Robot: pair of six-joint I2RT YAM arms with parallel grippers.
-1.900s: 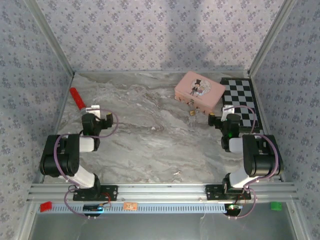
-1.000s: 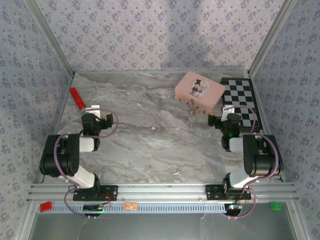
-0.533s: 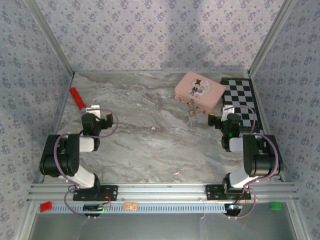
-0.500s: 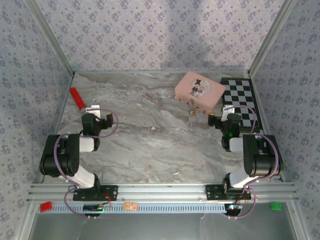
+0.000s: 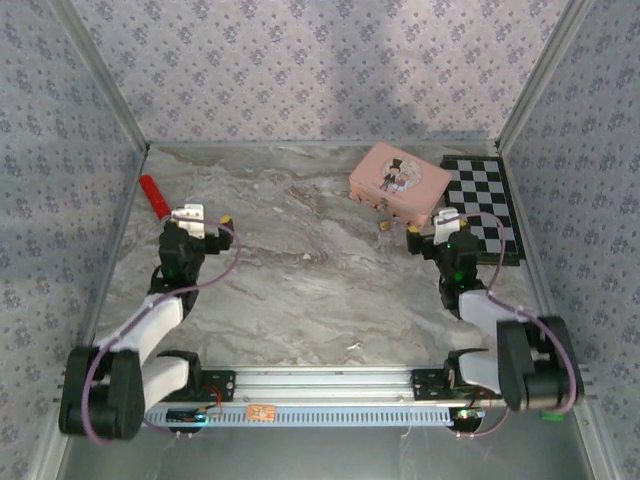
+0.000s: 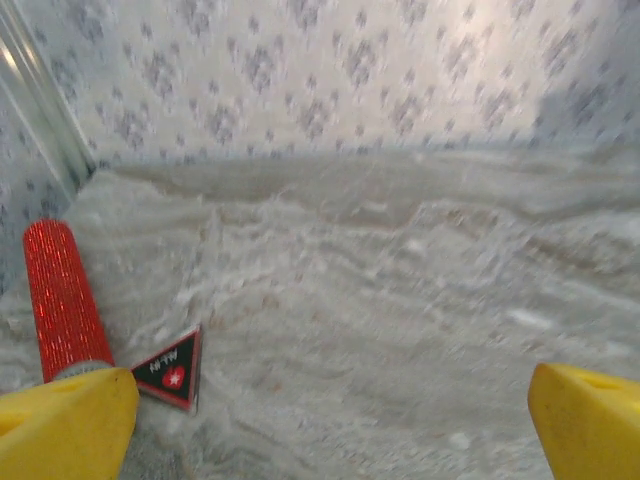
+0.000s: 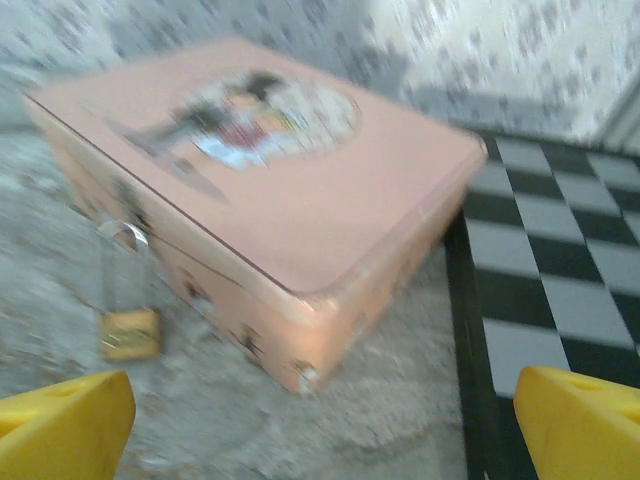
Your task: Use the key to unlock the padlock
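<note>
The padlock (image 7: 128, 325) is resting on the table (image 5: 300, 290) just beside the front wall of the pink tin (image 7: 300, 190), right of centre in the overhead view. Its shackle is seemingly hooked to the tin's front, which probably explains why it is sitting so close. The right hand (image 7: 320, 425) is facing it, spread wide and empty, likely lining up. The left hand (image 6: 320, 430), equally spread and empty, is pointing toward the red cylinder (image 6: 60, 290) at upper left. The key is proving too small to pick out. Counting: one padlock, one tin, one checkered board (image 7: 560, 260), one cylinder, two hands.
</note>
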